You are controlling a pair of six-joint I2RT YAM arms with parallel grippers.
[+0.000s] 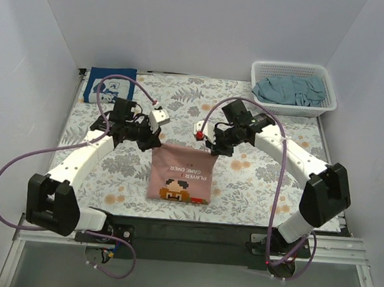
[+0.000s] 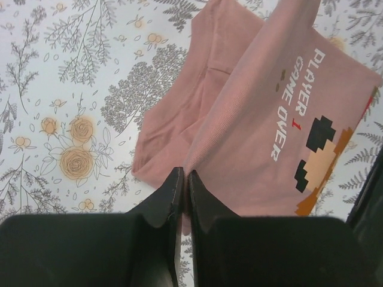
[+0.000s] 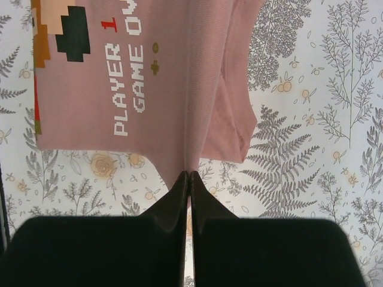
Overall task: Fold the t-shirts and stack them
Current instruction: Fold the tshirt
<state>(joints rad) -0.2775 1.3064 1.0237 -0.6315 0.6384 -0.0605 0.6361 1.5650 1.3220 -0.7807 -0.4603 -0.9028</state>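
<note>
The dusty-pink t-shirt (image 1: 180, 176) with a pixel face and "PLAYER 1 GAME OVER" print hangs between both grippers, its lower part on the floral table cloth (image 1: 255, 182). My left gripper (image 1: 156, 143) is shut on its far left corner, my right gripper (image 1: 213, 150) shut on its far right corner. In the left wrist view the pink shirt (image 2: 263, 137) runs into the left gripper (image 2: 184, 179). The right wrist view shows pink cloth (image 3: 167, 89) pinched in the right gripper (image 3: 189, 177). A folded navy t-shirt (image 1: 110, 85) lies at the far left. A grey-teal t-shirt (image 1: 290, 90) fills the basket.
The white lattice basket (image 1: 327, 82) stands at the far right corner. White walls close in the table on the left, back and right. A black rail (image 1: 192, 231) runs along the near edge between the arm bases.
</note>
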